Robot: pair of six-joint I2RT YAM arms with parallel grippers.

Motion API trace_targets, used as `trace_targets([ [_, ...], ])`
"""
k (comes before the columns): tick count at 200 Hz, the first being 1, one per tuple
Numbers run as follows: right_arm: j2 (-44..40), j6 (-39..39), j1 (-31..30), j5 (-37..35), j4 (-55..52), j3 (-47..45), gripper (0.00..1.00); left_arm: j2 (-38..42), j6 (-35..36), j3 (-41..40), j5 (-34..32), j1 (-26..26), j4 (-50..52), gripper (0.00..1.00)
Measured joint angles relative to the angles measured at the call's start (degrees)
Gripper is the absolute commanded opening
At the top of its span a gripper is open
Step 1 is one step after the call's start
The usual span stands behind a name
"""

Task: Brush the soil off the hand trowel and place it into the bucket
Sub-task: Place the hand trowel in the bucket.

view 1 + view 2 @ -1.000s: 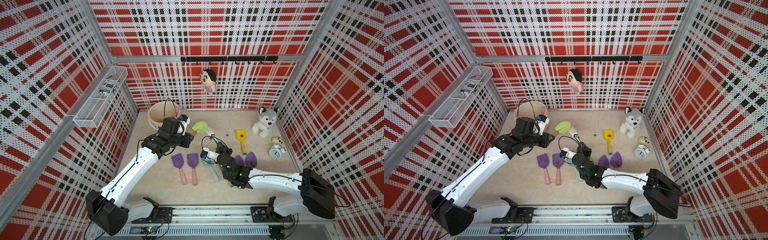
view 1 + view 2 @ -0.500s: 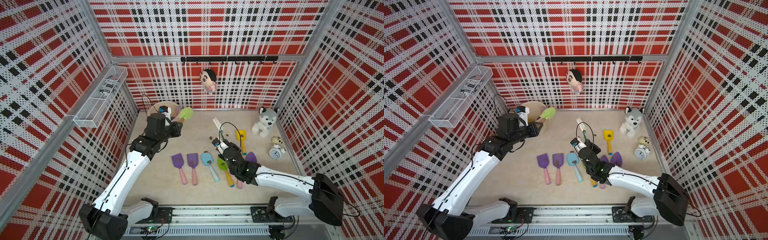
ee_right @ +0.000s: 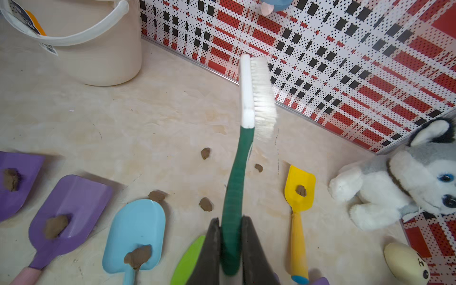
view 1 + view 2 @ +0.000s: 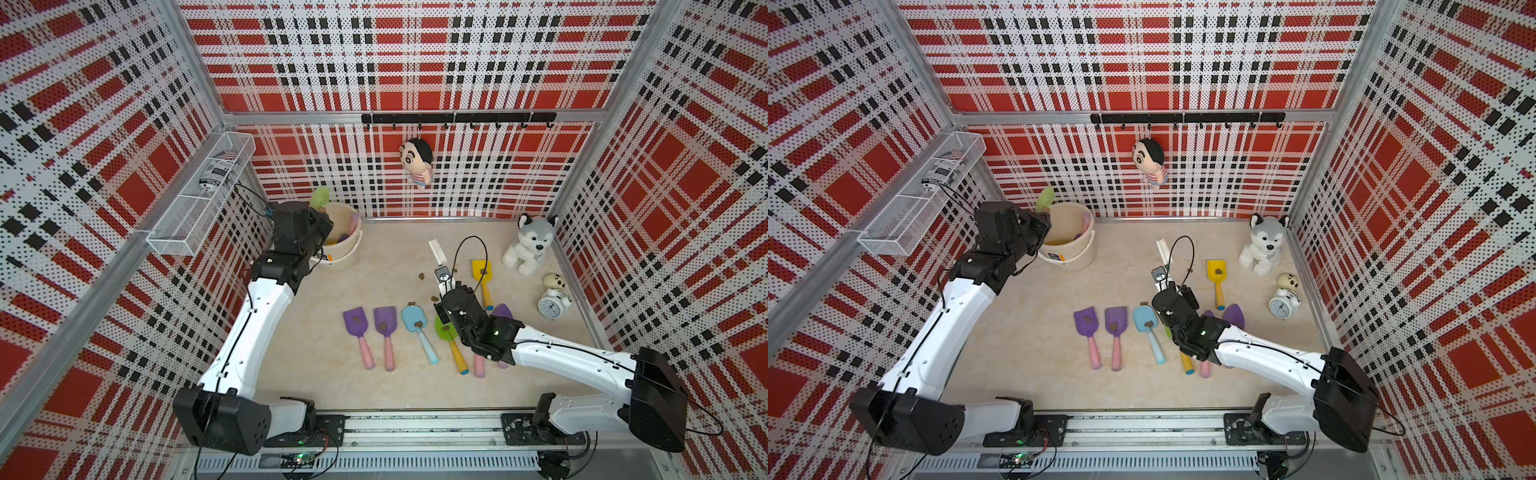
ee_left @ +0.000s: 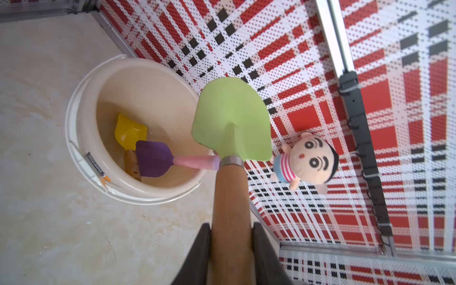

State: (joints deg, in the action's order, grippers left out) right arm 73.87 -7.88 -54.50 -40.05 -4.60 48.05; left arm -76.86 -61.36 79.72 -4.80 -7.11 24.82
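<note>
Trowel (image 5: 230, 118): light-green blade, visible face clean, wooden handle, held in the air, blade over bucket (image 5: 71, 123) rim. Bucket: cream, upright, back-left corner, yellow trowel (image 5: 129, 132) and purple trowel (image 5: 153, 159) inside. Soil (image 3: 206, 204): brown lumps loose mid-floor, more on blades of floor trowels (image 3: 134, 237).

Probably a robotics lab test cell: plaid pegboard walls (image 4: 415, 62), aluminium frame (image 4: 291, 118), mounting rail (image 4: 415, 424) in front.
</note>
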Motion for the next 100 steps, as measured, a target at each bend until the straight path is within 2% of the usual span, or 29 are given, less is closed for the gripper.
trace_targets([
  [35, -1.9, -2.5, 0.0, 0.4, -0.8, -1.2, 0.00, -6.5, -4.7, 0.5, 2.5, 2.5, 0.1, 0.00],
  [100, -3.8, -3.9, 0.0, 0.0, -2.8, -2.1, 0.00, -15.1, -11.0, 1.3, 6.8, 2.9, 1.1, 0.00],
])
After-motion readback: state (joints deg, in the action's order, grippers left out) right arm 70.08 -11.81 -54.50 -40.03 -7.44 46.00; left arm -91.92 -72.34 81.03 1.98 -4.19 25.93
